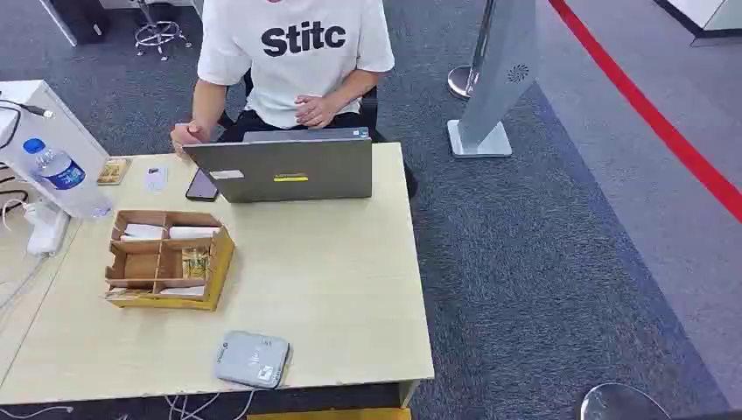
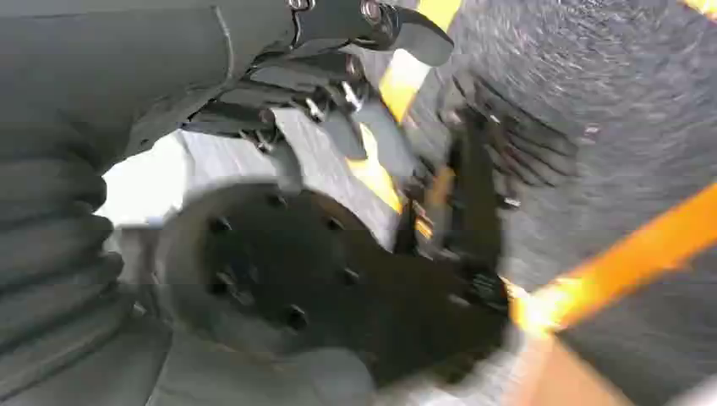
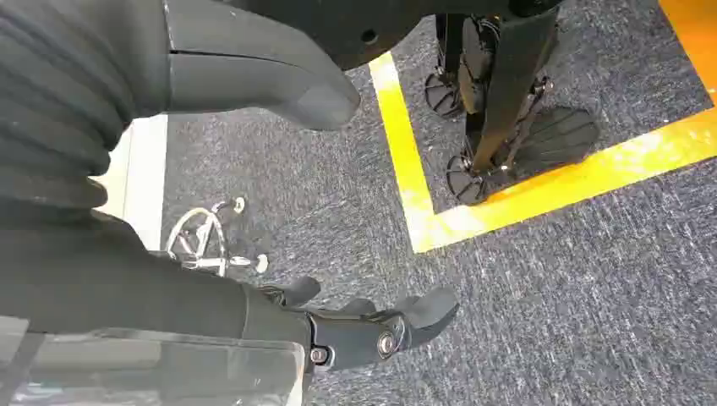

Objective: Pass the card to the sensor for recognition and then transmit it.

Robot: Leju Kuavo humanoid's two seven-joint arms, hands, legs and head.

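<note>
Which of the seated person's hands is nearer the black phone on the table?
Their right hand, resting just beyond the phone. Their left hand sits against their body, behind the laptop.

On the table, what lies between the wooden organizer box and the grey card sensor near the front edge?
Nothing: in the head view the stretch between the wooden organizer box and the grey card sensor is bare tabletop.

Laptop (image 1: 284,166) stood open at the table's (image 1: 350,289) far edge, a seated person (image 1: 293,57) behind it. Phone (image 1: 202,185) lay just left of the laptop; water bottle (image 1: 61,175) further left.
</note>
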